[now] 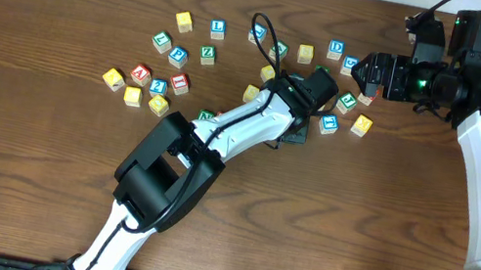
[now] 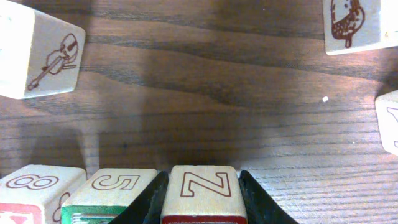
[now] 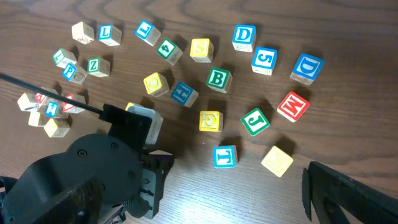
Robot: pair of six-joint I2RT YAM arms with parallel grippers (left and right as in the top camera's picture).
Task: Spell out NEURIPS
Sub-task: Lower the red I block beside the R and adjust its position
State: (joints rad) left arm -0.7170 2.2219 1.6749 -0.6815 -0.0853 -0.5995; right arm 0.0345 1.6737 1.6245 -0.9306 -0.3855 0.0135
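Note:
My left gripper (image 2: 202,202) is low on the table and shut on a pale cube with a red outlined N (image 2: 202,186) on its upper face. In the overhead view this gripper (image 1: 297,125) sits among the middle cubes, and its body (image 3: 112,174) hides the N cube in the right wrist view. A blue I cube (image 3: 225,156) and a yellow-faced cube (image 3: 277,160) lie just to its right. A blue P cube (image 1: 178,56) lies in the left cluster. My right gripper (image 1: 365,75) hovers above the right cluster, open and empty. Both of its fingers (image 3: 348,193) show.
Cubes showing 5 (image 2: 115,186) and 8 (image 2: 37,186) stand tight against the N cube's left. Loose cubes crowd the far middle: green B (image 3: 219,79), green J (image 3: 254,121), red M (image 3: 293,106), blue D (image 3: 307,67), green Z (image 3: 96,66). Bare wood lies toward the front.

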